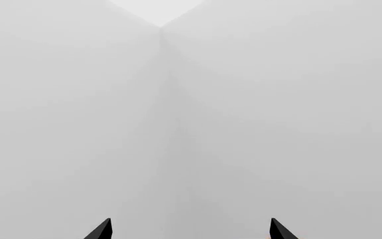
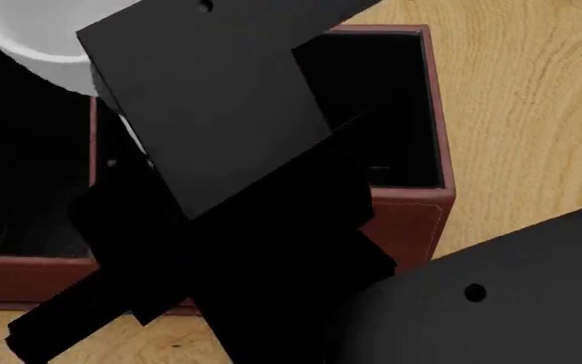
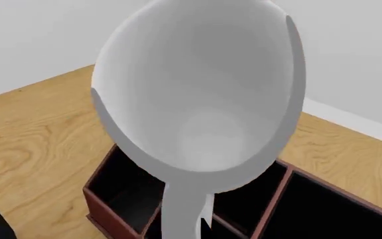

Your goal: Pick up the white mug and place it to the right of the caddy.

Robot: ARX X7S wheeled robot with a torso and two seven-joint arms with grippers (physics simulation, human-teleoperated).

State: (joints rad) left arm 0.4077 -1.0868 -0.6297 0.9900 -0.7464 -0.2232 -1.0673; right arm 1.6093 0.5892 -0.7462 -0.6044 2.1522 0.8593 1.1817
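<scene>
Right wrist view: we see the glossy all-white tapered mug filling the frame, its open mouth toward the camera and its loop handle nearest the lens. It hangs in the air above the black-lined compartments of the reddish-brown leather-look rectangular caddy, which stands on the light wooden surface. The right pincer holds the mug by its handle. In the left wrist view, the left pincer stands wide apart, holding nothing, facing blank grey walls.
</scene>
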